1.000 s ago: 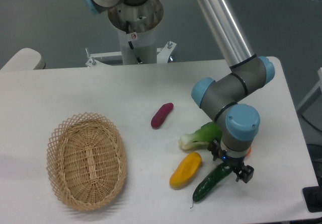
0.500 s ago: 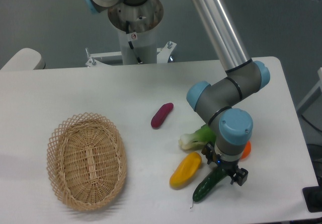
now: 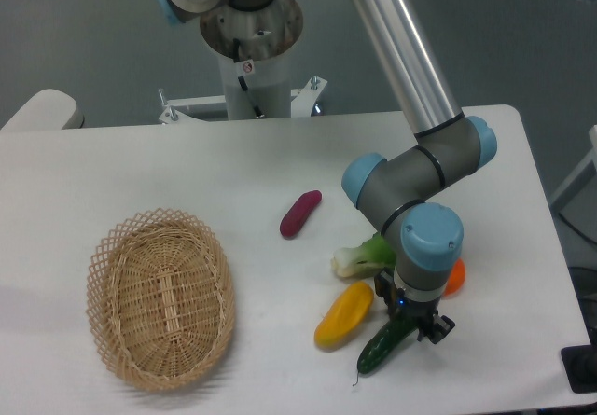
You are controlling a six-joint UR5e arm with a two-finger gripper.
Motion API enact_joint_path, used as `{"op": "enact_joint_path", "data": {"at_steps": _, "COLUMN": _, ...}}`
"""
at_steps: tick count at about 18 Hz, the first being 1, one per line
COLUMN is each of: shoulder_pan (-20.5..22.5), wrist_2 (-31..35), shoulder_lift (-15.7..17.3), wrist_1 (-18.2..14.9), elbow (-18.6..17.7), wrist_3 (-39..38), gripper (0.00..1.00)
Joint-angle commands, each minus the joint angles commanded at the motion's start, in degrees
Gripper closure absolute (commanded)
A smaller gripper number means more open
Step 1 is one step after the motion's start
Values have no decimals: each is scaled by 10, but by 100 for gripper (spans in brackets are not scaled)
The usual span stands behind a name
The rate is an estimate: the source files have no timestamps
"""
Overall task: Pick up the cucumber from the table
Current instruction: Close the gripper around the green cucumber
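Note:
The dark green cucumber point(image 3: 380, 348) lies on the white table point(image 3: 140, 172) near the front edge, right of the yellow pepper point(image 3: 343, 314). My gripper point(image 3: 409, 320) is directly over the cucumber's upper right end, its black fingers straddling it. The wrist hides that end, so whether the fingers press on the cucumber does not show. The cucumber still rests on the table.
A light green bok choy point(image 3: 362, 255) lies just behind the pepper, partly under my arm. An orange item point(image 3: 454, 279) peeks out right of the wrist. A purple vegetable point(image 3: 300, 214) sits mid-table. An oval wicker basket point(image 3: 160, 297) stands at the front left.
My gripper has shifted left and lowered along the cucumber, from near its right tip to over its upper end. The cucumber has not moved.

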Motion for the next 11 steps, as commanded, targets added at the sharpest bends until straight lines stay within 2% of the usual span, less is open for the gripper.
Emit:
{"op": "enact_joint_path", "data": {"at_steps": 7, "shoulder_pan": 5, "wrist_2": -13, "shoulder_lift": 9, "wrist_1": -4, "elbow": 13, "wrist_3": 1, "gripper": 71}}
{"op": "enact_joint_path", "data": {"at_steps": 9, "shoulder_pan": 7, "wrist_2": -26, "shoulder_lift": 25, "wrist_1": -8, "elbow": 17, "wrist_3": 1, "gripper": 71}}
{"op": "enact_joint_path", "data": {"at_steps": 11, "shoulder_pan": 8, "wrist_2": -31, "shoulder_lift": 46, "wrist_1": -26, "elbow": 19, "wrist_3": 1, "gripper": 71}}
